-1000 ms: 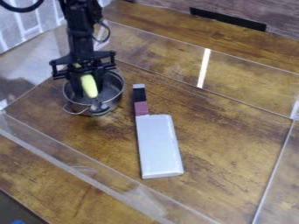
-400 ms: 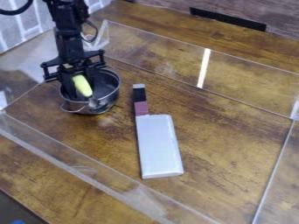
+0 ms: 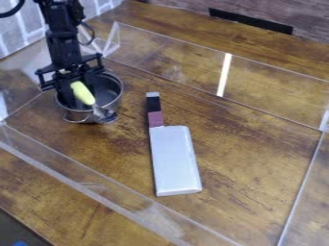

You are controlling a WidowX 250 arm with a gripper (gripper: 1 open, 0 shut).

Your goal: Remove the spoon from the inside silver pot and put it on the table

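MOVED: black gripper [image 3: 80,85] and small round steel pot [image 3: 90,99] shifted left | CLAW: clamps yellow-handled spoon [image 3: 83,93] | You must still lift it out.

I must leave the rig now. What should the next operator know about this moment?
Gripper: pointing down over the silver pot, fingers partly closed around the yellow handle of the spoon.
Spoon: its handle is at the level of the pot rim, and the bowl end is hidden, so I cannot tell whether it is lifted clear.
Table: a white block lies right of the pot.
Done: the spoon is gripped.
Left: lift it clear, lay it on bare table, release.
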